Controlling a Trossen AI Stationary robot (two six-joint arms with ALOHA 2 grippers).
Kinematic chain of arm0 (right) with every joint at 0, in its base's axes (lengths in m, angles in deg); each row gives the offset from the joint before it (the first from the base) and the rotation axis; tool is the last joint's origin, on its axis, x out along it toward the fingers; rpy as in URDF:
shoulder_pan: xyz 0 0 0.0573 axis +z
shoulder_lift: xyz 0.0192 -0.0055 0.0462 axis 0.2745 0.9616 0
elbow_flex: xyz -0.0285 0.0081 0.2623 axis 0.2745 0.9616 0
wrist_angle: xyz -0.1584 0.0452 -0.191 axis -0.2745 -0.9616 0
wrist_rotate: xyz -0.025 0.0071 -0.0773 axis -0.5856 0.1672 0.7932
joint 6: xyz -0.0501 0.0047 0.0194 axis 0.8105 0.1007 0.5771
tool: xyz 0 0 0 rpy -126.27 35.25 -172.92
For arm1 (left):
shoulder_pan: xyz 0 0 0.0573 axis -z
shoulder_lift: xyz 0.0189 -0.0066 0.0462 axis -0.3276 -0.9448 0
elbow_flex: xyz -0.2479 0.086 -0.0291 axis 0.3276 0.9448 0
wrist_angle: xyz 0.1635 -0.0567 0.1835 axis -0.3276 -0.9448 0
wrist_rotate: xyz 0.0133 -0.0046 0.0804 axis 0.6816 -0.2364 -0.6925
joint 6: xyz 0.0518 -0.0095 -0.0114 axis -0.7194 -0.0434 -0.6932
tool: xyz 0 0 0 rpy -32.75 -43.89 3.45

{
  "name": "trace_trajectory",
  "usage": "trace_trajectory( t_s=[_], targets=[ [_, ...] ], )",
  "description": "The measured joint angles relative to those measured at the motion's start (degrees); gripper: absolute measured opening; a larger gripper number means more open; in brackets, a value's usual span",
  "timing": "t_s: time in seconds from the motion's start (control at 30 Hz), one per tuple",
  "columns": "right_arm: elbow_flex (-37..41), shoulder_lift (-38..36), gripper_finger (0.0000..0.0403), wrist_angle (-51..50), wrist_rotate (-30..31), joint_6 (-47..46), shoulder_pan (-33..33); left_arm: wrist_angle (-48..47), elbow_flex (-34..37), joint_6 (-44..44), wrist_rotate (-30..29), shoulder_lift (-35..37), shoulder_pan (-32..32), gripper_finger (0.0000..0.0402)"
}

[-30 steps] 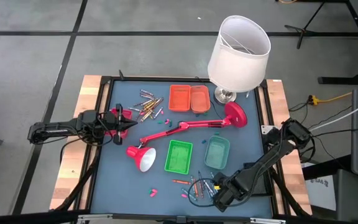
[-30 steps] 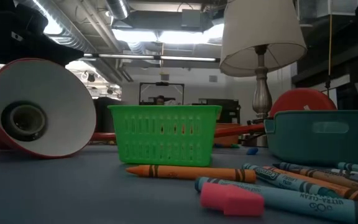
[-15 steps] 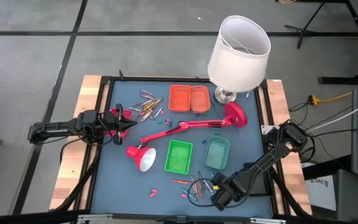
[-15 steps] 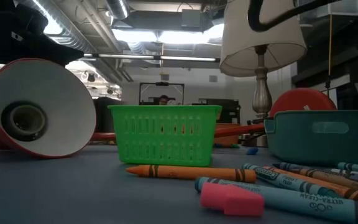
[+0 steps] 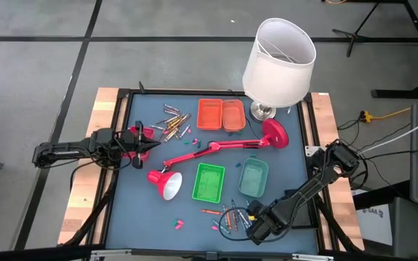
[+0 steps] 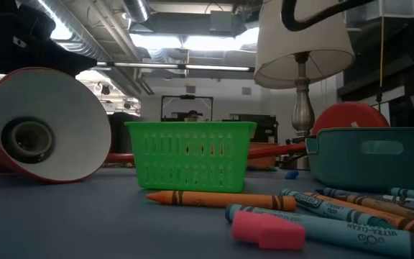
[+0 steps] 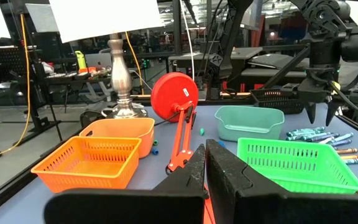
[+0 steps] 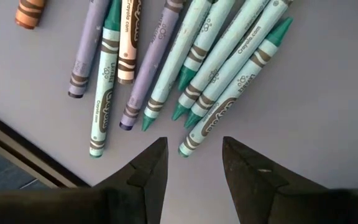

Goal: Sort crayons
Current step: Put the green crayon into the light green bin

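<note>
Patience pays here: right end effector (image 8: 191, 163), fingers apart, hovers above teal crayons (image 8: 229, 68). Straddle just one crayon before closing. Left end effector (image 7: 205, 168) waits, pinched together.

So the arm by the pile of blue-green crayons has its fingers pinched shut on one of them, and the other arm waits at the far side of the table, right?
Not quite. The right gripper hangs over the crayons with its fingers apart and holds none of them; the right wrist view shows the end of a teal crayon loose between the fingertips. The rest is right: the left gripper waits at the far side of the table.
</note>
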Motion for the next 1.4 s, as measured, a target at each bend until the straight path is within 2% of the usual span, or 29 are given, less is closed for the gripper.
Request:
trace_trajectory(
  t_s=[0.57, 1.0, 1.1, 1.4],
  targets=[
    [0.0, 0.6, 0.0149, 1.1, -0.6, 0.0, 0.0, 0.0, 0.0, 0.2, 0.0, 0.0, 0.0, 0.0],
    [-0.2, 4.6, 0.0147, 1.6, -4.3, -0.2, -0.1, 0.0, 0.0, -0.1, 0.0, 0.0, 0.0, 0.0],
    [-0.2, 4.7, 0.0131, 1.2, -4.7, 0.0, -0.1, 0.0, 0.0, -0.1, 0.1, 0.0, 0.0, 0.0],
    [-0.1, 4.8, 0.0044, 1.1, -5.1, 0.0, -0.1, 0.0, 0.0, -0.1, 0.1, 0.0, 0.0, 0.0]
  ],
)
